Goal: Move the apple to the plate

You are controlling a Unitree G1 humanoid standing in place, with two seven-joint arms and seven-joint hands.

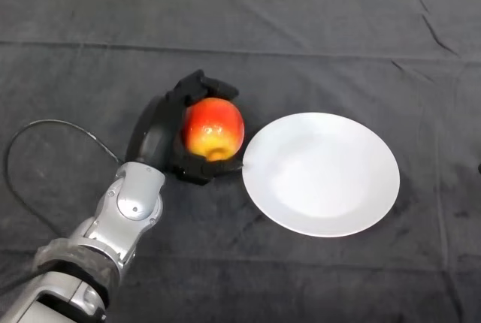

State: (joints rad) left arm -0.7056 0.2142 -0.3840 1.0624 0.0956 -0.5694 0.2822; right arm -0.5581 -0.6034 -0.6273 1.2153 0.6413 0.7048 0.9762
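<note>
While the left hand (167,134) gripped the apple (213,128), fingers curled over its far side and thumb under its near side, the fruit sat just left of the white plate (331,210), close to its rim. Best practice: keep the grip firm, carry it over the rim, and set it down near the plate's centre.

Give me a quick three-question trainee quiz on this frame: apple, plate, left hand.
1. True or false: the apple already lies on the white plate.
2. What are the left hand fingers doing? A) spread flat on the cloth B) curled round the apple C) resting on the plate
3. Fill in: the apple is to the robot's ____ of the plate.

Key:
1. False; it sits beside the rim, in the hand.
2. B
3. left
</note>
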